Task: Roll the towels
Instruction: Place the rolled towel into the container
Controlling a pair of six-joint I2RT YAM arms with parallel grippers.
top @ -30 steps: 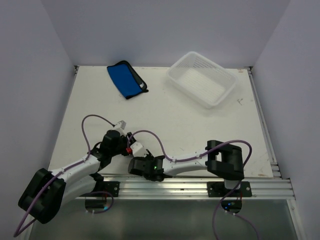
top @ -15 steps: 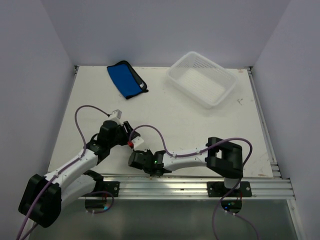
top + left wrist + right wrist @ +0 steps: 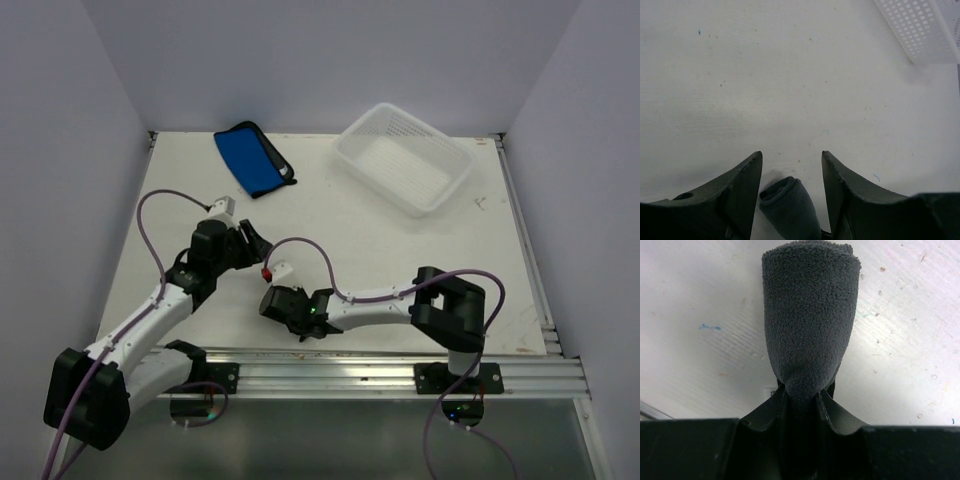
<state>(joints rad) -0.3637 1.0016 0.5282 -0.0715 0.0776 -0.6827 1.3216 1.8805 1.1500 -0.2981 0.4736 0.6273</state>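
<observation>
My right gripper (image 3: 800, 392) is shut on a dark grey rolled towel (image 3: 810, 315); the roll sticks out past its fingertips, low over the white table. In the top view the right gripper (image 3: 281, 300) is near the front middle, and the roll is hard to pick out there. My left gripper (image 3: 249, 243) is a little further back and to the left. It is open (image 3: 791, 155), and the end of the same roll (image 3: 789, 202) shows low between its fingers without touching them. The bright blue towel with black edging (image 3: 250, 158) lies flat at the far left.
A white perforated basket (image 3: 405, 160) stands at the far right of the table; its corner shows in the left wrist view (image 3: 920, 30). An aluminium rail (image 3: 380, 372) runs along the near edge. Grey walls enclose the table on three sides.
My left gripper has moved away from the near edge, further back on the table. The right gripper, with the roll, has shifted slightly away from the rail.
</observation>
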